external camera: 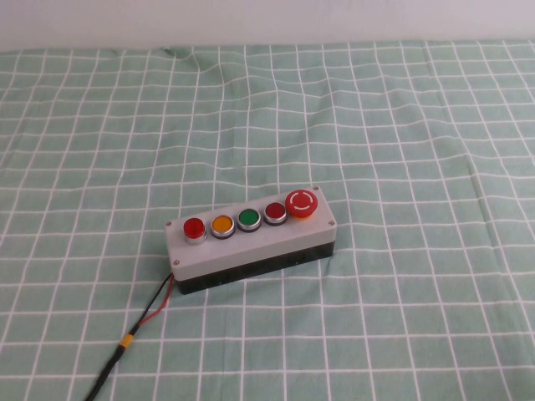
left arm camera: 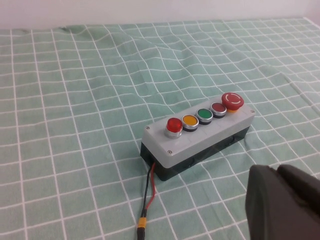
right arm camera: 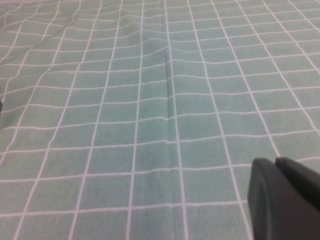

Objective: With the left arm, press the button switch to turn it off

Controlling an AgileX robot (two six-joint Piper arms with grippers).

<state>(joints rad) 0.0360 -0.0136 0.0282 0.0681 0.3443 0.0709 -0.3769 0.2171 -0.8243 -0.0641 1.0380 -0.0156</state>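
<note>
The button switch [external camera: 194, 227] sits at the grey box's [external camera: 251, 242] left end, beside the orange button [external camera: 221, 225]. My left gripper [left arm camera: 283, 202] hangs well short of it; both grippers are closed, with the right gripper [right arm camera: 285, 197] over bare cloth [right arm camera: 150, 100].

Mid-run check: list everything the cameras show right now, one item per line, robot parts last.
grey box: 1, grey top on a black base, middle of the table
button switch: 1, bright red, left end of the row
orange button: 1, next to it
green button: 1, centre
darker red button: 1, fourth
mushroom button: 1, red, right end
wires: red and black, leaving the box's left corner
cloth: 1, green with a white grid
left gripper: black, short of the box
right gripper: black, over bare cloth
</note>
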